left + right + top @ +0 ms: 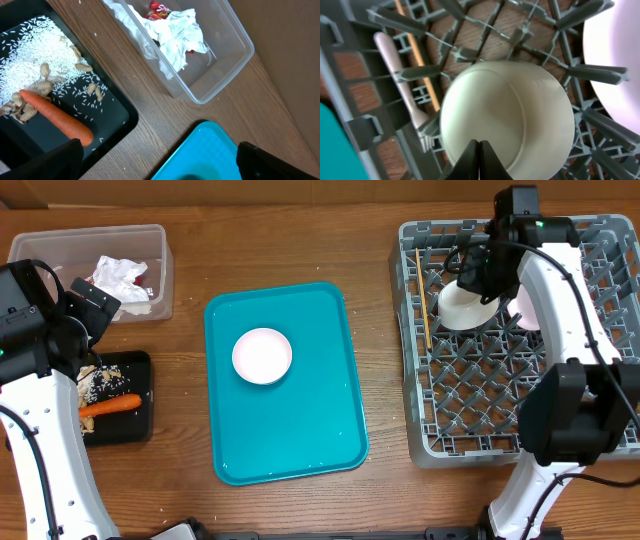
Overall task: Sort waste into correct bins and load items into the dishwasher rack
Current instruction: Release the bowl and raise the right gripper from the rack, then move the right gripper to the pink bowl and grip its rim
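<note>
A glossy white bowl is seen tilted among the pegs of the grey dishwasher rack, at the right edge of the bench.

The right fingers are pressed together at the bowl's near rim; whether the rim is nipped between them cannot be told. Beside the bowl in the rack, a white plastic fork, wooden chopsticks and a pale pink plate are lodged. The left fingers are spread wide above the bench's left edge, with nothing between them. An orange carrot, rice and unshelled peanuts are kept in the black tray. Crumpled napkins and a red wrapper are kept in the clear tub at the far left corner. White print is carried by the wrapper, but it cannot be read.
</note>
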Available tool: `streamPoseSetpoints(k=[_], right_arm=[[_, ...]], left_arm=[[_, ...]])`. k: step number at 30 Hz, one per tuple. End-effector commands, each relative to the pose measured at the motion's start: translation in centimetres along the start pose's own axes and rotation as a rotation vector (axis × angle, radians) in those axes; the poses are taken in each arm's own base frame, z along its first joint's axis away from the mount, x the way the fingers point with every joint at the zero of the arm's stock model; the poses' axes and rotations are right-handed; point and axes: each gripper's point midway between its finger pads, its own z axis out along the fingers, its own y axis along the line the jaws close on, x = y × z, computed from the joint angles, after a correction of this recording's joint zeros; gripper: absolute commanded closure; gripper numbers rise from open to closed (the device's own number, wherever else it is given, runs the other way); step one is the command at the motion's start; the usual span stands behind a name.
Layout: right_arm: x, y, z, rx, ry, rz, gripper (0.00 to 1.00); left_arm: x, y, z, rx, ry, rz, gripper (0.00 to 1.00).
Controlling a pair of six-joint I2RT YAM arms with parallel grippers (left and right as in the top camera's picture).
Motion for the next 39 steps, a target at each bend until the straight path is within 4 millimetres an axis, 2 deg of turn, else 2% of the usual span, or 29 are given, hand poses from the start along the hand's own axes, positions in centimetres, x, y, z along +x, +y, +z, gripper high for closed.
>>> streamPoseSetpoints(k=[1,11,16,19,21,22,23,24,25,26,27,28,30,32,34,37,39], right_arm=[[0.4,-1.6,1.9,0.083,0.038,0.002,0.96],[1.0,-3.9,-0.6,0.219,0.063,-0.004,0.96],[1.5,-4.0,-1.2,0.223,0.080,0.022,0.96],[1.7,-2.8,-3.4,0.180,0.072,0.027,0.96],[2.1,-0.3,-5.9,0.066,0.075,0.004,0.96],[2.5,2.1,-7.5,-0.044,0.077,-0.031,0.96],[2.7,3.3,-8.2,-0.100,0.076,-0.058,0.95],[3.0,5.4,-9.1,-0.197,0.075,-0.109,0.88],[3.8,8.8,-10.6,-0.350,0.071,-0.201,0.62],[4.2,9.9,-11.0,-0.395,0.072,-0.233,0.50],[5.2,12.7,-11.7,-0.485,0.073,-0.323,0.29],[6.1,14.6,-11.9,-0.523,0.069,-0.391,0.24],[7.5,17.4,-11.8,-0.551,0.057,-0.498,0.23],[9.9,21.1,-11.8,-0.581,0.044,-0.631,0.23],[11.6,23.7,-11.5,-0.570,0.021,-0.721,0.23],[14.1,27.3,-9.0,-0.441,-0.034,-0.851,0.19],[16.6,29.6,-7.3,-0.429,-0.021,-0.919,0.19]], left_arm=[[-0.4,0.2,-0.2,-0.008,-0.016,-0.013,0.00],[-0.4,0.2,-0.2,-0.008,-0.016,-0.013,0.00],[-0.4,0.2,-0.2,-0.008,-0.016,-0.013,0.00],[-0.4,0.2,-0.2,-0.009,-0.015,-0.013,0.00],[-0.4,0.2,-0.2,-0.009,-0.015,-0.013,0.00],[-0.4,0.2,-0.2,-0.009,-0.015,-0.013,0.00],[-0.4,0.2,-0.2,-0.008,-0.016,-0.013,0.00],[-0.4,0.2,-0.2,-0.008,-0.016,-0.013,0.00],[-0.4,0.2,-0.2,-0.008,-0.016,-0.013,0.00],[-0.4,0.2,-0.2,-0.008,-0.015,-0.013,0.00],[-0.4,0.2,-0.2,-0.009,-0.015,-0.013,0.00],[-0.4,0.2,-0.2,-0.009,-0.015,-0.013,0.00],[-0.4,0.2,-0.2,-0.008,-0.016,-0.013,0.00],[-0.4,0.2,-0.2,-0.008,-0.016,-0.013,0.00],[-0.4,0.2,-0.2,-0.008,-0.016,-0.013,0.00],[-0.4,0.2,-0.2,-0.008,-0.016,-0.013,0.00],[-0.4,0.2,-0.2,-0.009,-0.015,-0.013,0.00]])
